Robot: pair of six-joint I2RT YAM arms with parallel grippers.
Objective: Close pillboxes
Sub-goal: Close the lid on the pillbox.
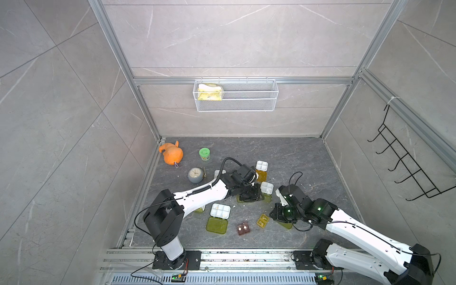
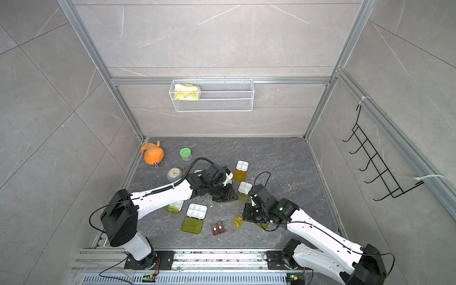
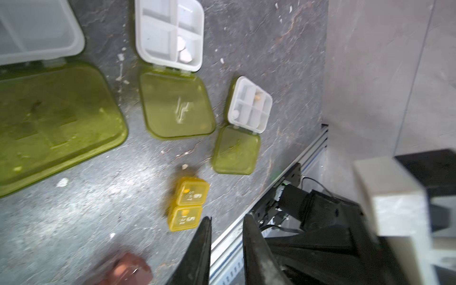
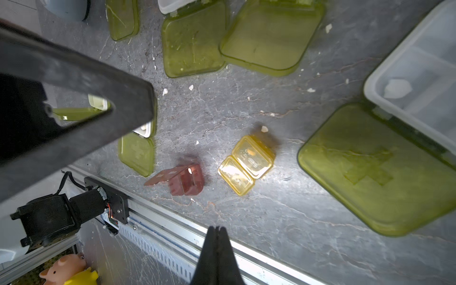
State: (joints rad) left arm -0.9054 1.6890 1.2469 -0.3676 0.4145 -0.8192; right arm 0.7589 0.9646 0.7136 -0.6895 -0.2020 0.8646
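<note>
Bright, even white light from overhead in both top views, with only faint, soft shadows. Metal posts (image 1: 116,49) splayed outward by wide-angle distortion. Slight motion smear across the left wrist view, worst on the brown box (image 3: 123,269) and large green lid (image 3: 56,118). Sharper in the right wrist view, with white glare on the floor (image 4: 214,153) beside the amber box (image 4: 246,164).

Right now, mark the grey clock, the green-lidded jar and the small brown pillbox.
grey clock (image 1: 195,173): in a top view, on its dial.
green-lidded jar (image 1: 204,152): in a top view, on the lid.
small brown pillbox (image 1: 243,230): in a top view, on its middle.
</note>
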